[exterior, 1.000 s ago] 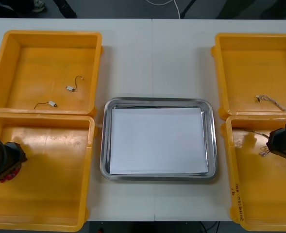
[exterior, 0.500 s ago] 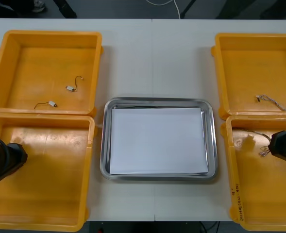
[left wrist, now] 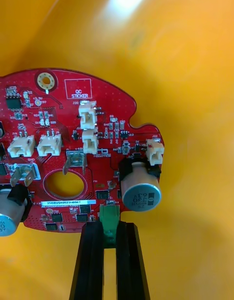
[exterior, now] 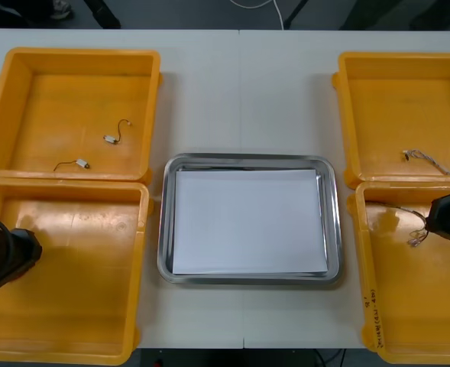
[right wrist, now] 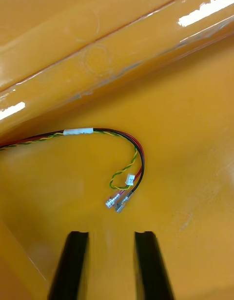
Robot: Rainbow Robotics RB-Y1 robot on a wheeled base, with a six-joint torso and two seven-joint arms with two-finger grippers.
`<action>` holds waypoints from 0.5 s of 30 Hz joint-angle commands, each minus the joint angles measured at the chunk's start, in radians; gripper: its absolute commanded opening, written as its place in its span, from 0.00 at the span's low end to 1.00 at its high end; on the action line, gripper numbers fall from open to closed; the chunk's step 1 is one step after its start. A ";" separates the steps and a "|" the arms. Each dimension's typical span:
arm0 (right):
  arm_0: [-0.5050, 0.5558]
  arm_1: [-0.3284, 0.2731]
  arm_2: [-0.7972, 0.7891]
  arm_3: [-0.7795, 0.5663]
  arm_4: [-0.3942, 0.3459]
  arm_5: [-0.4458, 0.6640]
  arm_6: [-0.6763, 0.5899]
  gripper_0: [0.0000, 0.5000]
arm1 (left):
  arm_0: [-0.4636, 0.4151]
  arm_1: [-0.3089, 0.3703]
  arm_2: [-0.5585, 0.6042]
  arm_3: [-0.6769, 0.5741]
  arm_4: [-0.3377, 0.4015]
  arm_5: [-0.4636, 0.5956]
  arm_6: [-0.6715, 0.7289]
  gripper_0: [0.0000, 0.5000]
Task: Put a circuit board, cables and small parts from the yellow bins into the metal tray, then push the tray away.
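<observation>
My left gripper (left wrist: 109, 237) is shut on a green connector at the edge of a round red circuit board (left wrist: 73, 149), over the floor of the near left yellow bin (exterior: 79, 306). In the front view the left gripper (exterior: 11, 256) sits at that bin's left side. My right gripper (right wrist: 111, 239) stands open above the floor of the near right yellow bin (exterior: 408, 306), with nothing between its fingers. The plug ends of a red and yellow cable (right wrist: 122, 195) lie just beyond its fingertips. The right gripper (exterior: 445, 218) is at the table's right edge, beside the cable (exterior: 416, 229). The metal tray (exterior: 249, 164), white inside, is between the bins.
The far left yellow bin (exterior: 79, 57) holds two small metal parts (exterior: 111, 138) with thin wires. A twisted pale cable (exterior: 427, 159) lies in the far right yellow bin (exterior: 400, 61).
The red edge of the board that showed under my left gripper is now covered by it. My right gripper has risen a little and opened.
</observation>
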 commanded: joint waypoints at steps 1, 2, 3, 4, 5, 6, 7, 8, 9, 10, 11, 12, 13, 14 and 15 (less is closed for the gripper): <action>-0.022 -0.031 -0.030 -0.032 -0.009 0.004 -0.013 1.00 | -0.020 0.005 0.054 -0.058 0.010 0.076 -0.002 0.00; -0.020 -0.030 -0.030 -0.032 -0.009 0.002 -0.013 1.00 | -0.020 0.008 0.060 -0.067 0.015 0.085 -0.007 0.00; -0.022 -0.030 -0.030 -0.032 -0.009 0.002 -0.013 1.00 | -0.020 0.011 0.061 -0.072 0.017 0.089 -0.007 0.00; -0.020 -0.028 -0.030 -0.031 -0.007 0.004 -0.016 1.00 | -0.020 0.015 0.066 -0.081 0.021 0.097 -0.008 0.00; -0.020 -0.027 -0.030 -0.031 -0.004 0.004 -0.019 1.00 | -0.020 0.020 0.069 -0.090 0.024 0.106 -0.010 0.00; -0.020 -0.025 -0.030 -0.031 -0.004 0.002 -0.021 1.00 | -0.020 0.023 0.072 -0.095 0.027 0.111 -0.011 0.00; -0.020 -0.024 -0.030 -0.029 -0.005 0.004 -0.022 1.00 | -0.021 0.028 0.077 -0.104 0.032 0.120 -0.011 0.00; -0.020 -0.019 -0.030 -0.018 -0.007 0.004 -0.025 1.00 | -0.026 0.032 0.083 -0.115 0.035 0.134 -0.013 0.00; -0.019 -0.018 -0.030 -0.014 -0.007 0.002 -0.027 1.00 | -0.027 0.035 0.083 -0.119 0.036 0.142 -0.013 0.00; -0.019 -0.011 -0.030 0.000 -0.005 0.002 -0.028 1.00 | -0.034 0.038 0.087 -0.133 0.041 0.160 -0.014 0.00; -0.020 -0.004 -0.030 0.014 -0.004 -0.001 -0.030 1.00 | -0.041 0.045 0.093 -0.148 0.044 0.180 -0.014 0.00; -0.020 -0.001 -0.030 0.020 -0.004 -0.002 -0.030 1.00 | -0.044 0.048 0.093 -0.156 0.044 0.191 -0.014 0.00; -0.020 0.007 -0.030 0.032 -0.002 -0.008 -0.033 1.00 | -0.055 0.052 0.098 -0.171 0.047 0.212 -0.016 0.00; -0.020 0.013 -0.030 0.046 -0.001 -0.016 -0.035 1.00 | -0.067 0.057 0.103 -0.185 0.052 0.237 -0.017 0.00; -0.020 0.016 -0.030 0.052 -0.001 -0.019 -0.036 1.00 | -0.072 0.058 0.104 -0.190 0.053 0.247 -0.017 0.00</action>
